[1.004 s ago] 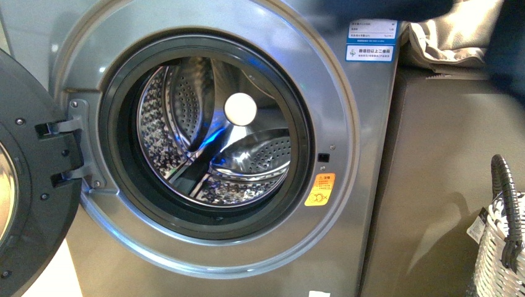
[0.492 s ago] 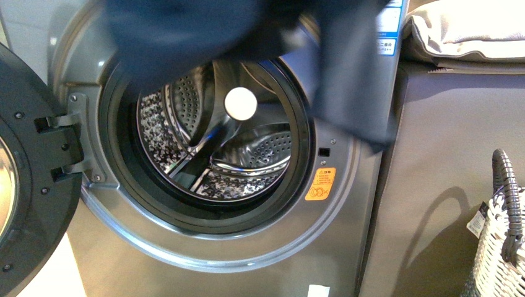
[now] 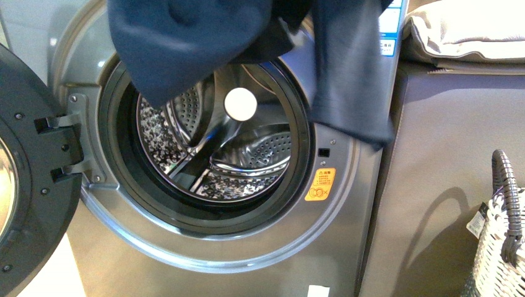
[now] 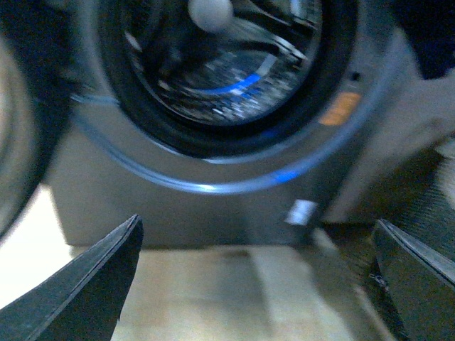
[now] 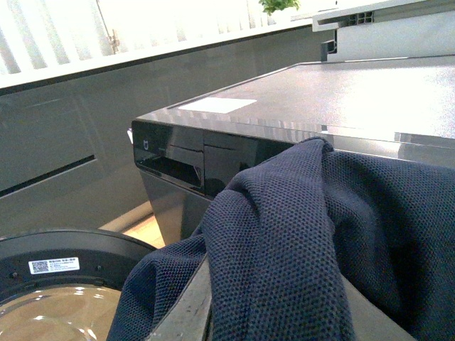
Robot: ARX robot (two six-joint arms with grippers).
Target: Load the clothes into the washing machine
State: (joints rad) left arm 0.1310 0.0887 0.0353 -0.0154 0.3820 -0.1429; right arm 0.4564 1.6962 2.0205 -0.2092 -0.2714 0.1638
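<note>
The navy clothes [image 3: 186,43] hang from above in the front view, over the top of the washing machine's [image 3: 347,204] round mouth. One fold hangs at the left, and a long flap [image 3: 350,80] hangs over the rim at the right. The steel drum [image 3: 216,148] is open and holds nothing. My right gripper is shut on the clothes [image 5: 298,241], which drape over it; both grey fingers show under the cloth. My left gripper [image 4: 256,284] is open and empty, low in front of the machine [image 4: 213,163]. Neither gripper shows in the front view.
The dark round door [image 3: 31,173] stands open at the left. A grey-brown cabinet [image 3: 446,185] stands to the right, with cream-beige folded fabric [image 3: 464,31] on top. A white wicker basket [image 3: 501,247] stands at the lower right. There is a yellow sticker [image 3: 320,185] beside the mouth.
The clothes have come in from the upper right and dropped lower over the top of the mouth. The left fold now hangs further down than half a second ago.
</note>
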